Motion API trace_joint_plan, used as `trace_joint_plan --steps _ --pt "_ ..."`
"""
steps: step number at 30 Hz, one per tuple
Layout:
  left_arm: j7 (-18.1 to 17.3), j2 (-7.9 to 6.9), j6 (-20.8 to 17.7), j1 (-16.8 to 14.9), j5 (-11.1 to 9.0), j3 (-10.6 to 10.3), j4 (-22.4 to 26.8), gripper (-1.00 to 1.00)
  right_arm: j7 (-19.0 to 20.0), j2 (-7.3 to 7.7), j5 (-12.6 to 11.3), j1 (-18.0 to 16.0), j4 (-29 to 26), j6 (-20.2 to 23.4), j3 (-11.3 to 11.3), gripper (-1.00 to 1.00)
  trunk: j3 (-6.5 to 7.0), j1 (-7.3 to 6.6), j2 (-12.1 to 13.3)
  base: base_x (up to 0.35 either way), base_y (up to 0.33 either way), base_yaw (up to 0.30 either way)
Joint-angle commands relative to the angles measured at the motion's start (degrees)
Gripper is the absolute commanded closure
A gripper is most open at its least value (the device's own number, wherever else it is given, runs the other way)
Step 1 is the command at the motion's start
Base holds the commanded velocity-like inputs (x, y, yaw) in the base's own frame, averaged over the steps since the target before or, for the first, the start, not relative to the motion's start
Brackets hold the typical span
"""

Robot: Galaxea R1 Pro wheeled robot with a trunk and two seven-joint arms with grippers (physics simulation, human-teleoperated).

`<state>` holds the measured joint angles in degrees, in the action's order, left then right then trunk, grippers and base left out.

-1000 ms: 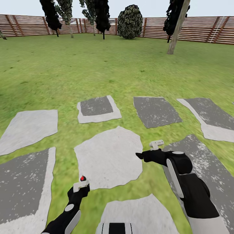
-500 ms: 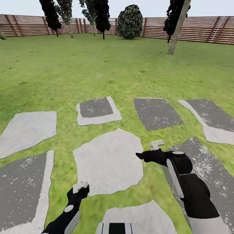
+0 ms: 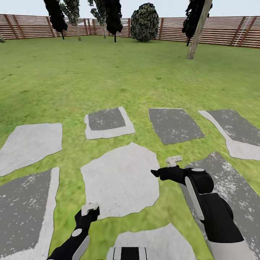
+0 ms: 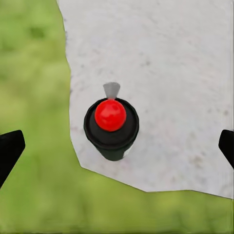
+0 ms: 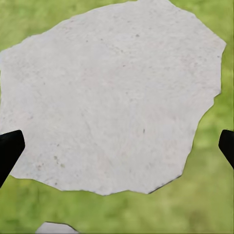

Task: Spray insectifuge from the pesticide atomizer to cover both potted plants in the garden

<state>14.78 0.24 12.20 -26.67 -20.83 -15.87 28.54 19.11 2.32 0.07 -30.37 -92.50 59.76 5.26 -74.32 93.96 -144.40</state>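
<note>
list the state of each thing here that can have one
pesticide atomizer: upright on the pale stone slab, near its edge, not gripped
left gripper: jaws open, over the atomizer, holding nothing
right gripper: jaws open, empty, over the slab

Your right arm (image 3: 213, 209) is built of bulky glossy black segments with a pale grey stripe down its side and a small white bracket (image 3: 173, 160) near the wrist. Your left arm (image 3: 74, 240) is slimmer, black with a grey panel and white round joint cap.
</note>
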Motion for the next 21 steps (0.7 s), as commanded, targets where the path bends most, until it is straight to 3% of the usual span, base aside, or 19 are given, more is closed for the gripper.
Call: trace_joint_plan --steps 1,21 --pt "0.4 -0.04 0.3 0.0 -0.5 -0.5 0.0 -1.0 0.1 0.02 0.0 0.0 0.0 0.2 0.1 -1.0 -0.27 0.01 0.0 0.002 0.0 0.0" --pt "0.4 0.04 0.3 0.0 -0.3 -0.5 -0.1 -1.0 0.1 0.04 0.0 0.0 0.0 -0.3 0.1 -1.0 -4.7 0.53 -0.3 0.0 0.0 0.0"
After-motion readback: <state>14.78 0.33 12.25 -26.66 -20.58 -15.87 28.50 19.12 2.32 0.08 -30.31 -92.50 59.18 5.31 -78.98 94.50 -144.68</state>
